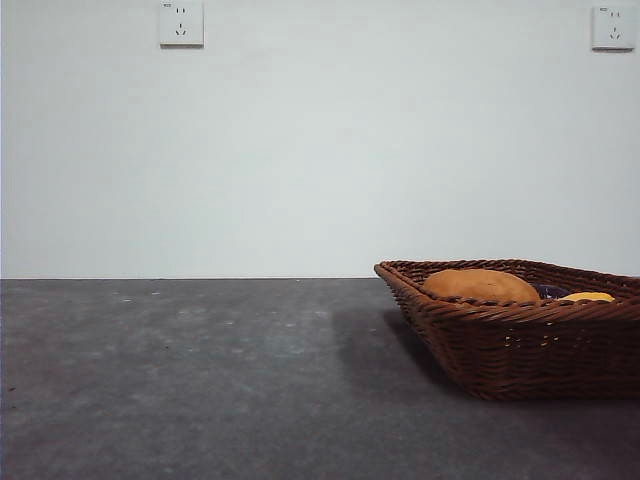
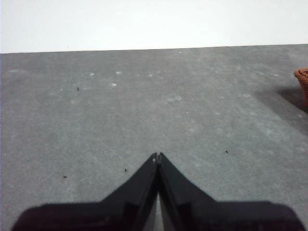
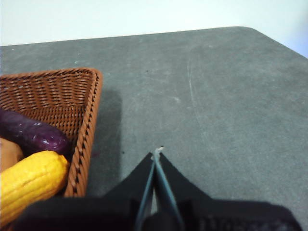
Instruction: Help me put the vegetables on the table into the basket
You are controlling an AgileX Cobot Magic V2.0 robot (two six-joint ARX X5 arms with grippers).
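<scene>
The brown wicker basket (image 1: 520, 335) stands on the dark grey table (image 1: 200, 380) at the right. Inside it lie the orange-brown tuber (image 1: 480, 285), the yellow corn cob (image 1: 588, 296) and the dark purple eggplant (image 1: 550, 291), which barely shows over the rim. The right wrist view shows the basket (image 3: 86, 125) with the eggplant (image 3: 31, 134), the corn cob (image 3: 31, 180) and a sliver of the tuber (image 3: 7, 154). My right gripper (image 3: 156, 154) is shut and empty over bare table beside the basket. My left gripper (image 2: 157, 156) is shut and empty over bare table, with the basket's corner (image 2: 302, 77) far off.
A white wall with two sockets (image 1: 181, 23) (image 1: 612, 27) stands behind the table. The table's rounded far corner (image 3: 250, 30) shows in the right wrist view.
</scene>
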